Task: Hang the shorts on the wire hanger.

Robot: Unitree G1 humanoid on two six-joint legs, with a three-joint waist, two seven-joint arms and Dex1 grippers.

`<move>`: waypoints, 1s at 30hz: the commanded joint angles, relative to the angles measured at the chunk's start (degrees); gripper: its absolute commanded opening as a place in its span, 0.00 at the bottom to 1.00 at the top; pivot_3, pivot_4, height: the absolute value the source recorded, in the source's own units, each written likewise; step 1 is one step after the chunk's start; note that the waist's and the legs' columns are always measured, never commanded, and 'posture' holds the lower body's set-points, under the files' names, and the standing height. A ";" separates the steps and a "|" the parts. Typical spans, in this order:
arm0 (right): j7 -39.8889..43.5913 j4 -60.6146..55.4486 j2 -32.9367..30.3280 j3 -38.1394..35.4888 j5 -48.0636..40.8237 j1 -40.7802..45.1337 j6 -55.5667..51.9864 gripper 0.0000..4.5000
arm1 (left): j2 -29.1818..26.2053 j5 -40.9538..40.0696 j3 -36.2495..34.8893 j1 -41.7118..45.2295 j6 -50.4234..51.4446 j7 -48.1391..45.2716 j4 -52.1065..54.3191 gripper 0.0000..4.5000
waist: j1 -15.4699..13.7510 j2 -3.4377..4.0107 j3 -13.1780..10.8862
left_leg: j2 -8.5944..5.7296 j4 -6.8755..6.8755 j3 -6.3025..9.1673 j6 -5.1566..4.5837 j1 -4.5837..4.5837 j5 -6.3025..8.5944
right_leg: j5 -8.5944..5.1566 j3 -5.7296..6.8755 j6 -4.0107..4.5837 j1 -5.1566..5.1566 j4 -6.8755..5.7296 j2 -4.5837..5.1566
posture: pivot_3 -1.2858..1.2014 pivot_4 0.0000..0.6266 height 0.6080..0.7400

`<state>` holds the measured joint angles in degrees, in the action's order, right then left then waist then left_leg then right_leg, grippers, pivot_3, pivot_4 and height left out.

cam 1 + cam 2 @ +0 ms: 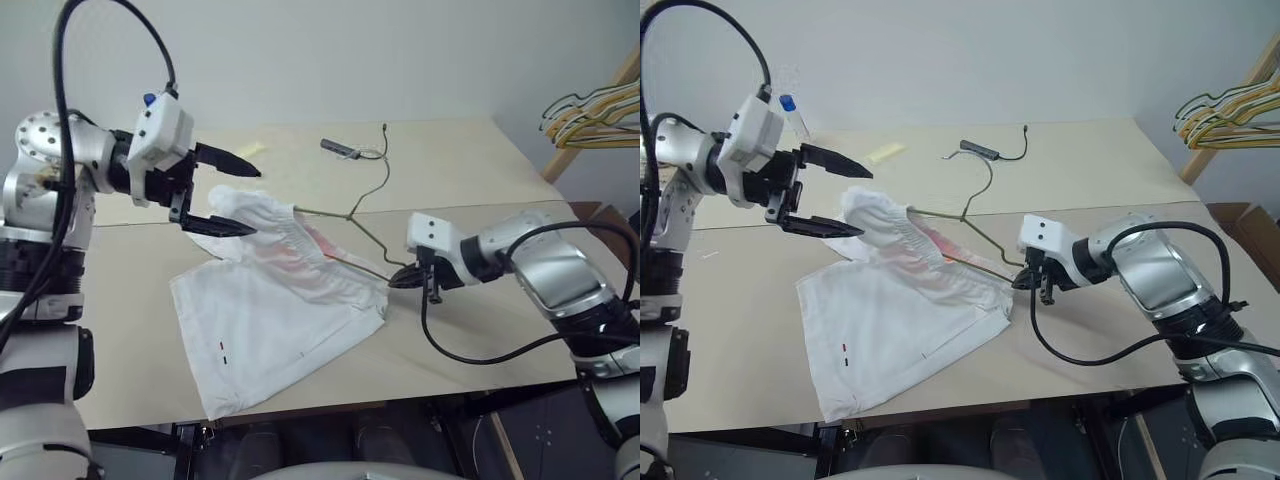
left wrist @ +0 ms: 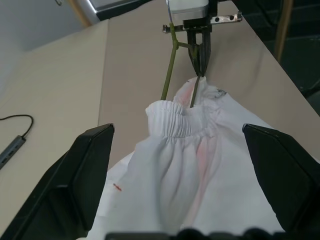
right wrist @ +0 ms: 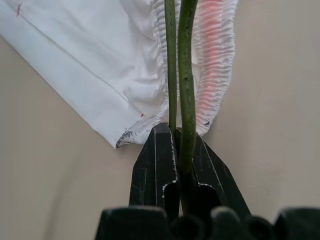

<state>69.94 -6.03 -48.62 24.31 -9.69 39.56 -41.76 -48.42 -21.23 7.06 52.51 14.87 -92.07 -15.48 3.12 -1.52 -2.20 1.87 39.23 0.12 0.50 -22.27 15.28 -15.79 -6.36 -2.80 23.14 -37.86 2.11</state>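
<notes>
1. The right gripper is clamped on the thin olive-grey wire hanger.
2. The left gripper, jaws spread wide, holds nothing.
3. The white cloth shorts lie on the beige table, waistband threaded by the hanger.

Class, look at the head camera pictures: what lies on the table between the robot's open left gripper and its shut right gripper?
In the left eye view, the shorts and the wire hanger lie between the left gripper and the right gripper.
</notes>
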 commanded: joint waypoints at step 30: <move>0.71 -5.83 1.86 4.08 5.78 4.35 -5.79 0.00 | 4.03 11.75 13.79 3.50 -3.97 -0.37 -9.54 0.23 | 1.11 0.00 0.00 | 0.01 0.00 0.05 -0.01 -0.02 0.00 | -0.03 -0.01 0.01 0.06 -0.10 -0.03 | 0.49 0.00 1.00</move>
<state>70.50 -9.58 -46.66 30.79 -3.11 42.29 -46.90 -44.38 -10.08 22.40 54.93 11.26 -92.33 -25.02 4.22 -1.52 -2.20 1.88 39.23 0.18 0.48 -22.29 15.29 -15.82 -6.37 -2.79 23.20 -37.96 2.08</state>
